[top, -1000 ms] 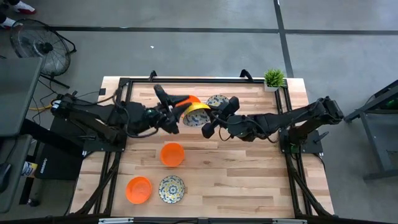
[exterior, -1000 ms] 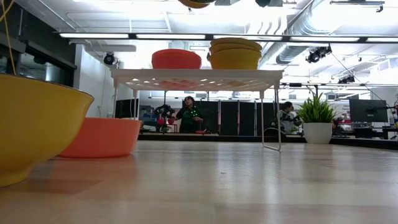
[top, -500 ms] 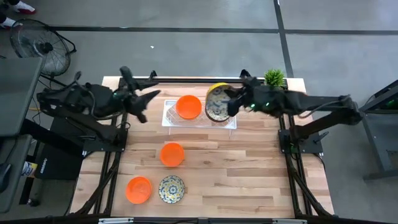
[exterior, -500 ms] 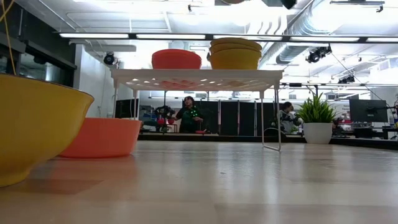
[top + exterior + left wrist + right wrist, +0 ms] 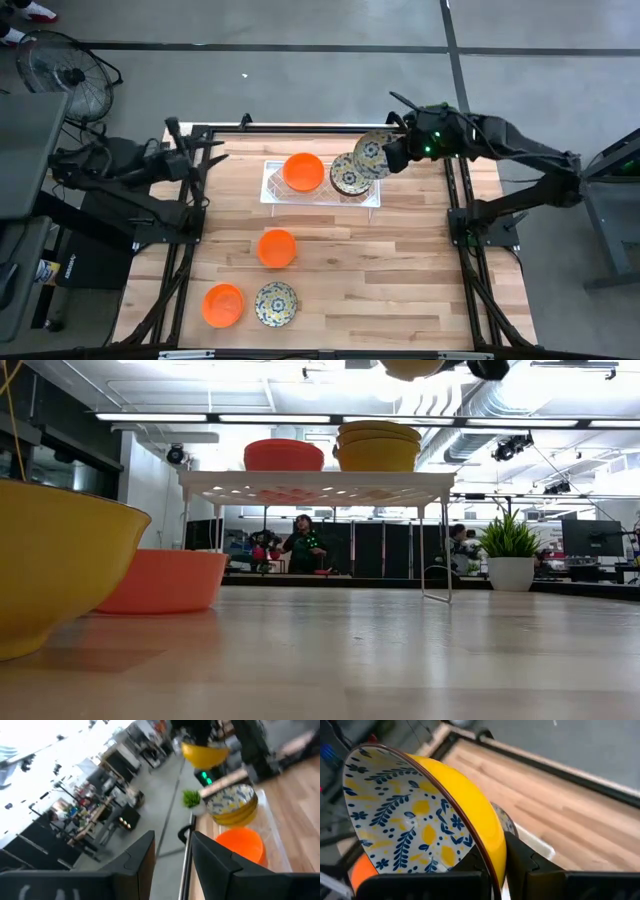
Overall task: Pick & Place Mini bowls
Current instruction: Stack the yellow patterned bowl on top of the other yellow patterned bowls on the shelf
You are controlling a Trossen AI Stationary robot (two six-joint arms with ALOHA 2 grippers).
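My right gripper [image 5: 392, 155] is shut on a mini bowl [image 5: 372, 152], yellow outside and blue-and-yellow floral inside, held in the air by the far right corner of the white tray [image 5: 320, 199]. The tray stands on legs and carries an orange bowl [image 5: 303, 171] and a stack of floral bowls [image 5: 346, 176]. On the tabletop rest an orange bowl [image 5: 277, 248], another orange bowl [image 5: 223, 305] and a floral bowl [image 5: 276, 303]. My left gripper [image 5: 212, 153] is open with nothing in it, drawn back at the far left. My right gripper pinches the bowl's rim [image 5: 496, 861], one finger on the patterned inside and one on the yellow outside. The bowl is lifted clear, its inside facing mostly up.
A small potted plant [image 5: 440, 126] stands at the far right corner. Black frame rails [image 5: 455, 190] run along both sides of the table. Bare wood lies between the tray and the near bowls. The room beyond the table holds desks and people.
My right gripper has carried the floral bowl from over the tray's middle up and toward the far right corner, turning it more level. My left gripper has drawn back from the tray toward the table's left edge, rolling as it went.
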